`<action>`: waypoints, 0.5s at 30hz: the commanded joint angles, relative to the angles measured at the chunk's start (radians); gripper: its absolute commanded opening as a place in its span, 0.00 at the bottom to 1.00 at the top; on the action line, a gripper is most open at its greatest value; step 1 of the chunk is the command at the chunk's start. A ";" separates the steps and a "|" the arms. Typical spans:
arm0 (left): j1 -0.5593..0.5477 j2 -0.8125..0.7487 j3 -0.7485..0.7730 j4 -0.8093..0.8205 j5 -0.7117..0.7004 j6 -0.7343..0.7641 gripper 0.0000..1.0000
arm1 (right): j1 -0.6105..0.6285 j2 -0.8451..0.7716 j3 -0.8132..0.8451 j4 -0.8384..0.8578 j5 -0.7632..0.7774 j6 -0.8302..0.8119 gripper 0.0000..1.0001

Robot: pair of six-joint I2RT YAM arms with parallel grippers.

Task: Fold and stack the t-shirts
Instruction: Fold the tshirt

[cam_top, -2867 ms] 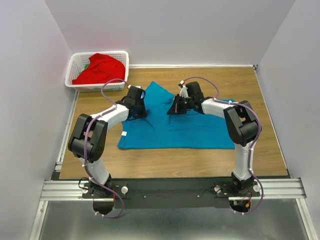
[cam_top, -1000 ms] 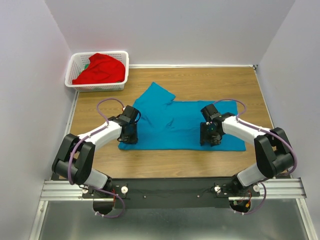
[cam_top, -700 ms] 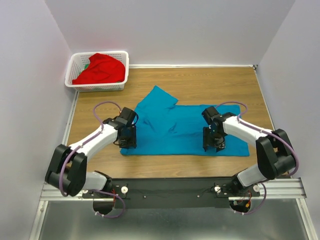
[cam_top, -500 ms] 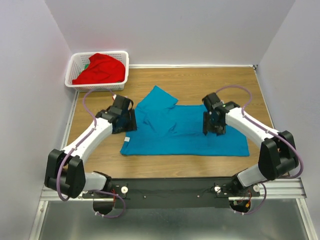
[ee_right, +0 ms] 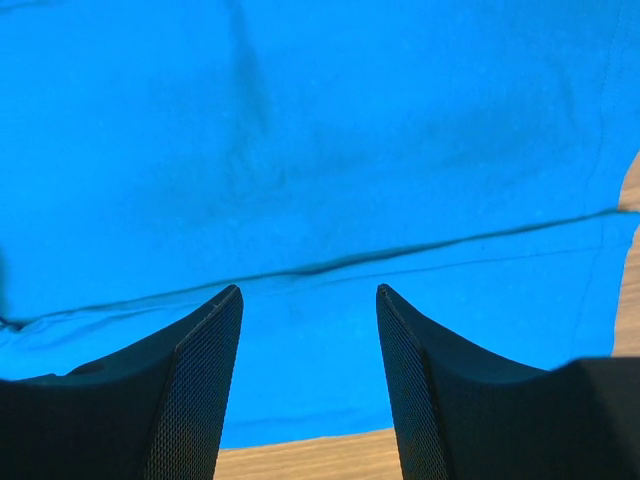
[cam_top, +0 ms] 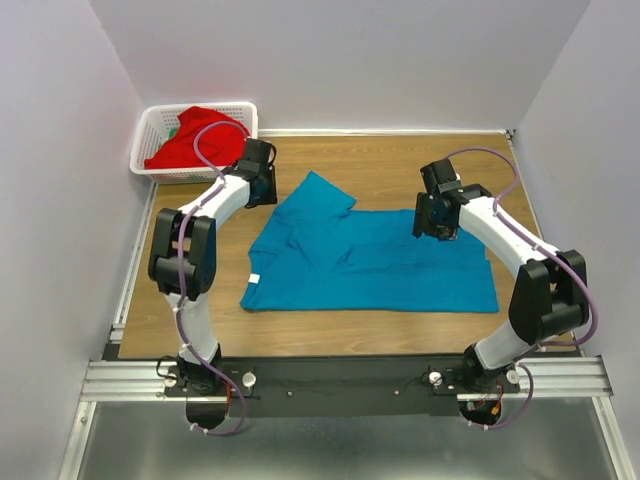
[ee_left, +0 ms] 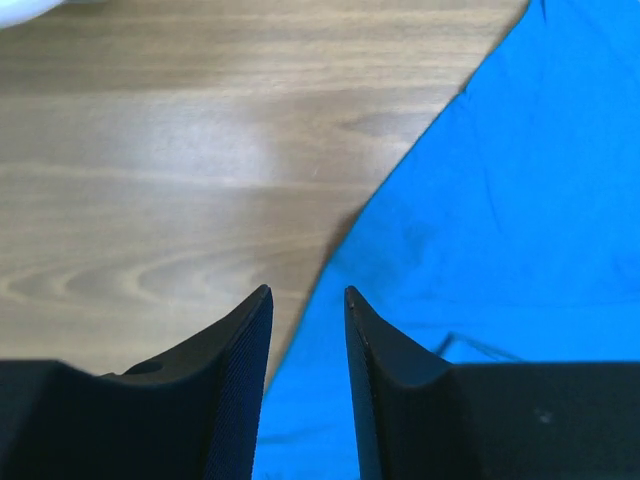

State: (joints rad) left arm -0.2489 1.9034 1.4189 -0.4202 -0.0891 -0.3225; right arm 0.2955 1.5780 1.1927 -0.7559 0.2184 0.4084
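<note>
A teal-blue t-shirt lies spread on the wooden table, one sleeve pointing to the far left. A red t-shirt is heaped in the white basket. My left gripper hovers at the teal shirt's far left edge. In the left wrist view its fingers stand a narrow gap apart with nothing between them, over the cloth edge and bare wood. My right gripper hangs over the shirt's far right part. It is open and empty above the teal cloth.
The white lattice basket stands at the far left corner, close to the left arm. Grey walls close in the table on three sides. Bare wood shows around the shirt.
Both grippers have left the shirt's near hem and moved toward the far side, the left one up to the sleeve near the basket. The teal shirt stays flat on the table.
</note>
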 commanded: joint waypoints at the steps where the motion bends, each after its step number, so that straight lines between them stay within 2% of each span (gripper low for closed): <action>1: 0.000 0.074 0.109 -0.034 0.031 0.062 0.45 | -0.021 0.013 -0.018 0.041 -0.028 -0.022 0.63; 10: -0.003 0.144 0.138 -0.061 0.083 0.056 0.46 | -0.064 0.013 -0.048 0.066 -0.050 -0.034 0.63; 15: -0.004 0.146 0.103 -0.062 0.071 0.048 0.48 | -0.079 0.013 -0.059 0.079 -0.056 -0.034 0.63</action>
State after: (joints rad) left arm -0.2508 2.0331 1.5322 -0.4610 -0.0353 -0.2806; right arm 0.2272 1.5784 1.1526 -0.7071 0.1848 0.3870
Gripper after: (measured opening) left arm 0.475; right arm 0.631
